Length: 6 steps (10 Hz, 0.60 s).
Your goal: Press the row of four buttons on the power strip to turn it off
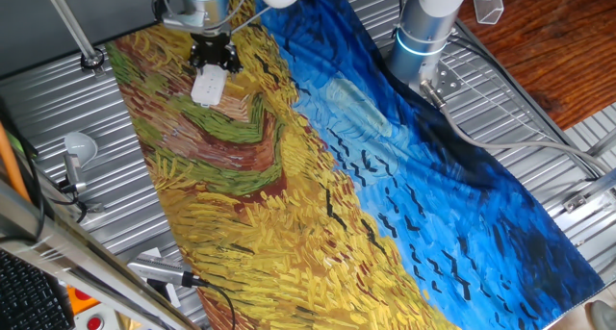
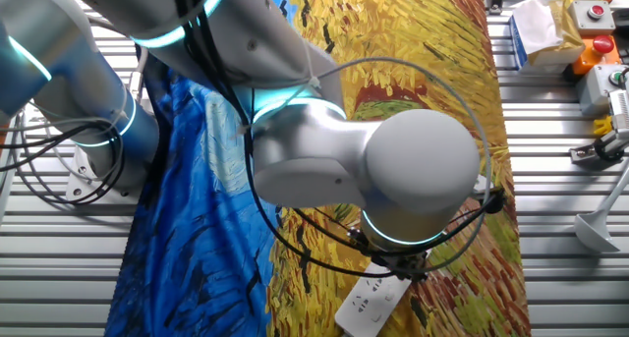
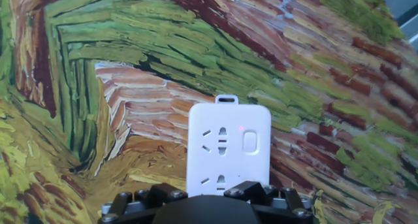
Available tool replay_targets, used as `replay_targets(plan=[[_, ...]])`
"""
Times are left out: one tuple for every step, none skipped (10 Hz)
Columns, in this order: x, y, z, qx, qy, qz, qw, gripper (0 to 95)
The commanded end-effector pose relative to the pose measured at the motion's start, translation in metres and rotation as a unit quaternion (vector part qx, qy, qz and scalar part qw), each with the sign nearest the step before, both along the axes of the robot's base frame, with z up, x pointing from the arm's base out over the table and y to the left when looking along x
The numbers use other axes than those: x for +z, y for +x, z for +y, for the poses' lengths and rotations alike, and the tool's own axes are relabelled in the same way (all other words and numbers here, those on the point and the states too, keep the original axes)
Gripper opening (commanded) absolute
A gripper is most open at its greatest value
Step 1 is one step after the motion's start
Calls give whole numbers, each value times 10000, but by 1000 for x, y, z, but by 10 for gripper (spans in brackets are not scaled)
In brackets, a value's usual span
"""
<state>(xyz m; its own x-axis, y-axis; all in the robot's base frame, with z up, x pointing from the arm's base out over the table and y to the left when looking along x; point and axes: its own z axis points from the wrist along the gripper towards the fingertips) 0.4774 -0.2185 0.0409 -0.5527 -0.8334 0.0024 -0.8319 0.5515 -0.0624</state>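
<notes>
The white power strip (image 1: 207, 86) lies on the painted cloth at the far left of the table. My gripper (image 1: 213, 59) hangs right over its far end. In the hand view the strip (image 3: 227, 145) fills the lower middle, and the black gripper body (image 3: 208, 203) covers its near part. One pale rounded button (image 3: 249, 141) shows on its top face, with a tiny red dot above it; the other buttons are hidden. In the other fixed view the strip (image 2: 371, 300) pokes out below the wrist. No view shows the fingertips.
The Van Gogh print cloth (image 1: 366, 176) covers the table's middle. A grey metal tool with a black cord (image 1: 159, 270) lies at the front left, and a clear cup (image 1: 488, 3) stands at the back right. The arm's base (image 1: 428, 27) is beside the cloth. Boxes with red buttons (image 2: 590, 13) sit off the cloth.
</notes>
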Motion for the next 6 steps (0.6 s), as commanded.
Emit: replay_targets(plan=[[1, 5, 2, -21, 30, -12, 10000, 760], [2, 9, 6, -41, 26, -2, 10000, 760], [4, 13, 10, -53, 26, 7, 10000, 760], [5, 18, 14, -64, 31, 19, 10000, 760], [6, 21, 18, -69, 33, 22, 10000, 760], [6, 24, 22, -91, 43, 22, 9999, 760]])
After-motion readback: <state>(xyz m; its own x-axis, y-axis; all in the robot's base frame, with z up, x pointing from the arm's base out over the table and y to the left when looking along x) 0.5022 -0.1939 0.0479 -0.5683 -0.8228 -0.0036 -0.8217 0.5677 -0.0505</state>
